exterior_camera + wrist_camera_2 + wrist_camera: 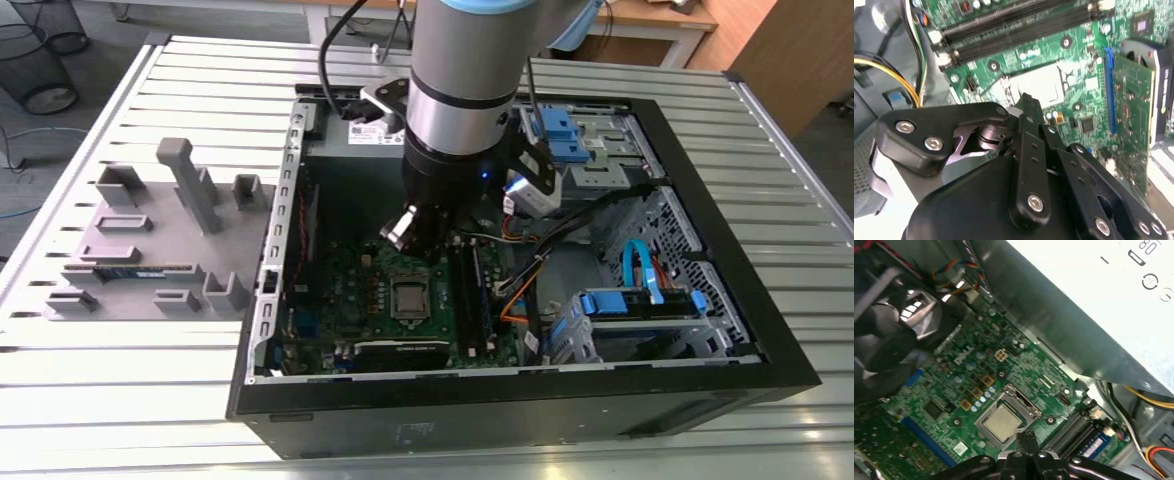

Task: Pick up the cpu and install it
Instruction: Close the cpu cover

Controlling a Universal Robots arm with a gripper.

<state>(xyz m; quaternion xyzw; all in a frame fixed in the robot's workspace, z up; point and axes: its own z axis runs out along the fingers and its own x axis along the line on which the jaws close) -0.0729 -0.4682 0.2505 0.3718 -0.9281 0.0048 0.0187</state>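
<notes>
A grey moulded parts holder [140, 240] with upright posts and slots lies on the slatted metal table [120, 400], just beside the open black computer case [534, 405] on the exterior view's left; one long narrow green memory stick [134, 270] lies in one of its slots. Inside the case, the green motherboard [400, 300] fills the floor on the side nearest the holder, and at its middle sits one rectangular metal-framed socket [408, 297]. The small square cpu with a shiny silver top [1000, 423] lies flat inside that socket's frame [1021, 405], seen in the first wrist view as a pale square and in the second wrist view as a bright glare patch [1041, 85]. Beside the socket run two long black memory slots [1019, 25], and a blue slot [1110, 90] lies on the socket's other side, next to a green expansion card [1131, 95]. The silver and black robot arm [461, 120] reaches down into the case, and its black gripper [1026, 437] hangs above the board just beside the socket, fingers [1030, 112] drawn together with nothing between them. Farther from the holder, two blue drive brackets [558, 135] [641, 300] sit in the metal bays, with orange and black cables [527, 290] strung between them and the motherboard.
</notes>
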